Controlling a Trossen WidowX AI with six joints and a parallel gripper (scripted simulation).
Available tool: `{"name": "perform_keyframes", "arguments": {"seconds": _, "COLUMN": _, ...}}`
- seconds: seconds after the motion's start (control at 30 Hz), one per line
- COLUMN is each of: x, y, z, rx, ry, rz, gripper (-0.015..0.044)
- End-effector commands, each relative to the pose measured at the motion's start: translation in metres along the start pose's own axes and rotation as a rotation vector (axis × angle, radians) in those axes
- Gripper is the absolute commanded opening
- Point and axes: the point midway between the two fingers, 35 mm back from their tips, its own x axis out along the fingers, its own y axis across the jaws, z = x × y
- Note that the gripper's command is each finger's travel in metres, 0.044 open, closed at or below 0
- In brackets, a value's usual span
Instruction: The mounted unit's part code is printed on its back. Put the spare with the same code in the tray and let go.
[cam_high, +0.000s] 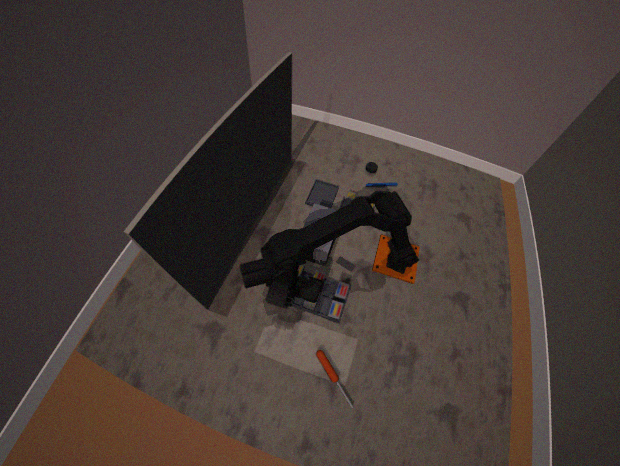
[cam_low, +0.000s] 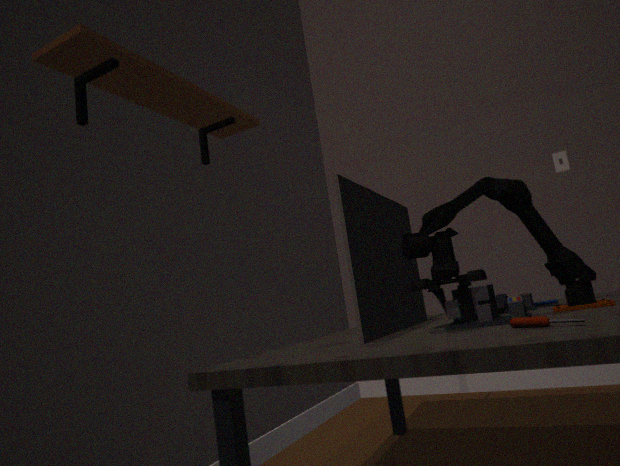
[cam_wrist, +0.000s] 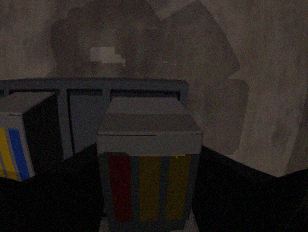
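Note:
My gripper (cam_wrist: 145, 147) is shut on a grey spare (cam_wrist: 149, 142) with a red and two yellow stripes. The spare stands upright at the rack (cam_wrist: 145, 81) (cam_high: 318, 315); whether its bottom is clear of the rack is hidden. A spare with yellow and blue stripes (cam_wrist: 19, 150) stands to its left in the wrist view. Two more striped labels show in the top view, one red and blue (cam_high: 342, 290), one with several colours (cam_high: 335, 309). The dark square tray (cam_high: 323, 191) lies beyond the pale grey mounted unit (cam_high: 323, 250), which the arm partly covers. No code is readable.
A tall dark panel (cam_high: 225, 190) (cam_low: 383, 265) stands beside the rack and arm. An orange screwdriver (cam_high: 327, 366) (cam_low: 529, 322) lies partly on a pale sheet (cam_high: 285, 343). A blue pen (cam_high: 381, 184) and a black round piece (cam_high: 371, 167) lie beyond the arm. The orange base plate (cam_high: 380, 263) is beneath the arm.

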Motion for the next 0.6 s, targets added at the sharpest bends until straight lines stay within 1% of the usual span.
{"name": "perform_keyframes", "arguments": {"seconds": 0.0, "x": -0.022, "y": -0.001, "z": 0.0, "rx": 0.0, "ry": -0.006, "rz": -0.011, "gripper": 0.0}}
{"name": "perform_keyframes", "arguments": {"seconds": 0.2, "x": -0.052, "y": 0.001, "z": -0.001, "rx": -0.002, "ry": -0.004, "rz": -0.01, "gripper": 0.0}}
{"name": "perform_keyframes", "arguments": {"seconds": 0.4, "x": -0.053, "y": 0.001, "z": 0.0, "rx": -0.003, "ry": -0.006, "rz": -0.009, "gripper": 0.0}}
{"name": "perform_keyframes", "arguments": {"seconds": 0.57, "x": -0.075, "y": 0.001, "z": -0.001, "rx": -0.003, "ry": -0.011, "rz": -0.015, "gripper": 0.0}}
